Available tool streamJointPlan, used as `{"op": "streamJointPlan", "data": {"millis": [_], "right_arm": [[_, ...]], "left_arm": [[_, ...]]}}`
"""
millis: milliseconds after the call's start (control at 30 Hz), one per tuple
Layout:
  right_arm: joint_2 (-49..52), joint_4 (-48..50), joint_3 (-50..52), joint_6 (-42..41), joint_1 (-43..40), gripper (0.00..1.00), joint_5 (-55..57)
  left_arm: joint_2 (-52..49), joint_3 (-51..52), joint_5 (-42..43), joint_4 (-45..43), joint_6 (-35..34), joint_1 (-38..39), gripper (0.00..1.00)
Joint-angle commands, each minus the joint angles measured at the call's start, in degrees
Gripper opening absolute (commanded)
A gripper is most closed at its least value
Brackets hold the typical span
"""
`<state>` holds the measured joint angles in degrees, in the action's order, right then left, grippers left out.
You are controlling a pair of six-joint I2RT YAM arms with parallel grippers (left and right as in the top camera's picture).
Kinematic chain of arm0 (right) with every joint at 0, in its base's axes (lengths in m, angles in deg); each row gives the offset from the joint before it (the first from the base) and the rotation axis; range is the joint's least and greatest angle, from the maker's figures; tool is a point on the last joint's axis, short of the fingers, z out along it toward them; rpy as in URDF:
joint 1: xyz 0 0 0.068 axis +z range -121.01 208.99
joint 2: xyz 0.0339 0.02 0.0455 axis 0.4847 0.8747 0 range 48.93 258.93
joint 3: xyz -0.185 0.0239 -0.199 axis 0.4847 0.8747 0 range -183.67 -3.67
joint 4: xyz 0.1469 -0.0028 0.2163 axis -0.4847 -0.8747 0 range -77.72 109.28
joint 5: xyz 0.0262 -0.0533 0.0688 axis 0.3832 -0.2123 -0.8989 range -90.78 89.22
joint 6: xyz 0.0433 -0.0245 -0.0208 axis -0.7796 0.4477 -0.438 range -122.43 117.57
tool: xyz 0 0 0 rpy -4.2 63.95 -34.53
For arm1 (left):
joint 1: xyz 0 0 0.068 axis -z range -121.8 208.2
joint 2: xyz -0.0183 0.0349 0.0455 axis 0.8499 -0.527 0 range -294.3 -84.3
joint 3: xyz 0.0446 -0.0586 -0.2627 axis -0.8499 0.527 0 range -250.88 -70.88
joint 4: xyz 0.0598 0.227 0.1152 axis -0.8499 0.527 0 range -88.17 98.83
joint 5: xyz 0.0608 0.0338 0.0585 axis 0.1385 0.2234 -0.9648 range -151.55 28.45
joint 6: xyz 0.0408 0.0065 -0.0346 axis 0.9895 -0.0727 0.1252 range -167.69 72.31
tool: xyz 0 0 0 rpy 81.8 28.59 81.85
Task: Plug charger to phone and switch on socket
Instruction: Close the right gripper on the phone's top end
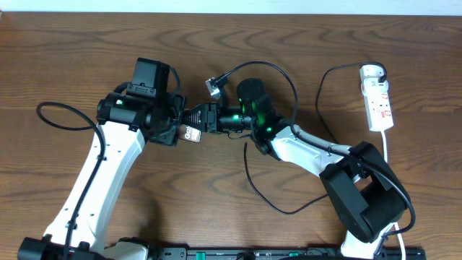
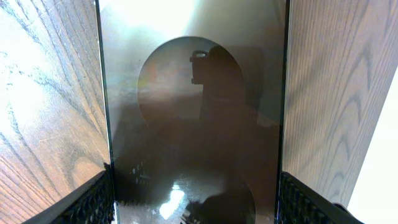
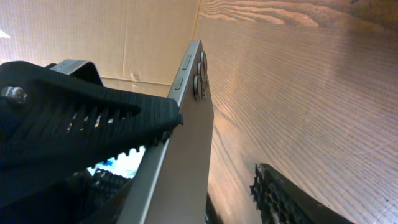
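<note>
The phone [image 1: 191,133] is held off the table between both grippers at centre. My left gripper [image 1: 175,128] is shut on it; in the left wrist view the phone's dark face with the brownish oval [image 2: 193,93] fills the space between the fingers [image 2: 196,199]. My right gripper [image 1: 208,119] is open around the phone's other end; in the right wrist view its metal edge [image 3: 193,124] stands between my fingers [image 3: 186,199], with a gap to the right finger. The charger's black cable [image 1: 287,211] loops on the table; its free end lies in front of the right gripper. The socket [image 1: 378,101] lies at far right.
The socket's white cord [image 1: 390,155] runs down the right side beside the right arm's base [image 1: 364,198]. A black wire [image 1: 68,123] curls by the left arm. The wooden table [image 1: 72,58] stretches round both arms.
</note>
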<state>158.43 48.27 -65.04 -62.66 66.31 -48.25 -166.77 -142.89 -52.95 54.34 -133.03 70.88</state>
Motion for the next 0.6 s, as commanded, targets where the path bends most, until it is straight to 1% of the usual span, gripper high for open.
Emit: {"op": "streamJointPlan", "data": {"millis": [0,33,133,267,467,567], "right_arm": [[-0.1,0.0,-0.6,-0.8,0.3,0.5,0.7],[-0.1,0.0,-0.6,-0.8,0.3,0.49,0.8],[-0.1,0.0,-0.6,-0.9,0.3,0.42,0.8],[-0.1,0.0,-0.6,-0.8,0.7,0.37,1.1],[-0.1,0.0,-0.6,-0.8,1.9,0.37,2.2],[-0.1,0.0,-0.6,-0.8,2.1,0.36,2.4]], "left_arm": [[-0.3,-1.3,-1.2,-0.1,-0.5,0.3,0.07],[-0.4,-1.3,-1.2,-0.1,-0.7,0.3,0.07],[-0.7,-1.3,-1.2,-0.1,-1.0,0.7,0.07],[-1.0,-1.3,-1.2,-0.5,-1.6,1.7,0.07],[-1.5,-1.3,-1.8,-1.0,-2.0,2.8,0.07],[-1.5,-1.3,-1.8,-1.0,-2.0,2.8,0.07]]}}
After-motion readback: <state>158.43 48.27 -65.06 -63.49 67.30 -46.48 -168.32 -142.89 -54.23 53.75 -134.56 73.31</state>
